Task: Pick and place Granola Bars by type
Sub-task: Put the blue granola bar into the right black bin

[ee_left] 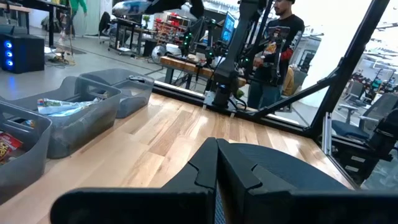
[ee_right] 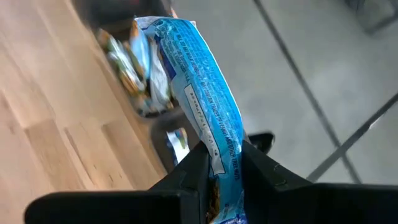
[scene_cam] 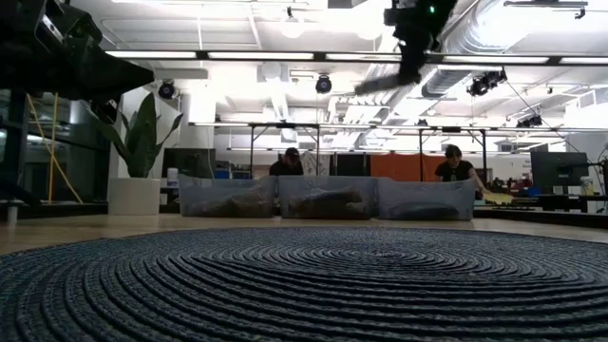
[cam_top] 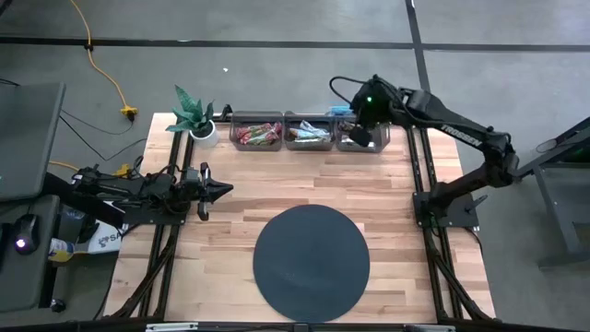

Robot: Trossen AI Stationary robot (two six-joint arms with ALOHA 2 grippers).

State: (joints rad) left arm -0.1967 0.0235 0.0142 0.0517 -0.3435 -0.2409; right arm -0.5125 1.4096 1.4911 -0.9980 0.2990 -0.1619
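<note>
- The wooden bench [cam_top: 277, 198] carries everything, with an arm mounted at each side.
- A large dark round mat [cam_top: 312, 262] lies on the near half of the bench, a little right of centre; in the low view its ribbed surface [scene_cam: 304, 285] fills the foreground.
- Three clear bins stand touching in a row along the far edge: the left bin [cam_top: 257, 132], the middle bin [cam_top: 308, 131] and the right bin [cam_top: 362, 135].
- A potted plant [cam_top: 195, 117] stands at the far left corner, just left of the bins.
- The right arm reaches from the right side of the bench to the far edge; its right pincer [cam_top: 361, 130] hangs over the right bin, raised well above it in the low view [scene_cam: 404, 71].
- The right pincer [ee_right: 222, 160] is narrow and clamped on a light blue bar [ee_right: 199, 93], which sticks out beyond the fingertips.
- The left arm lies low at the left edge of the bench, its left pincer [cam_top: 219, 190] pointing toward the middle; its fingers meet with no gap and nothing between them [ee_left: 216, 165].
- Red bars [cam_top: 258, 136] lie in the left bin.
- Multicoloured bars [cam_top: 309, 134] and some blue wrappers lie in the middle bin.
- People stand in the room beyond the bench.
</note>
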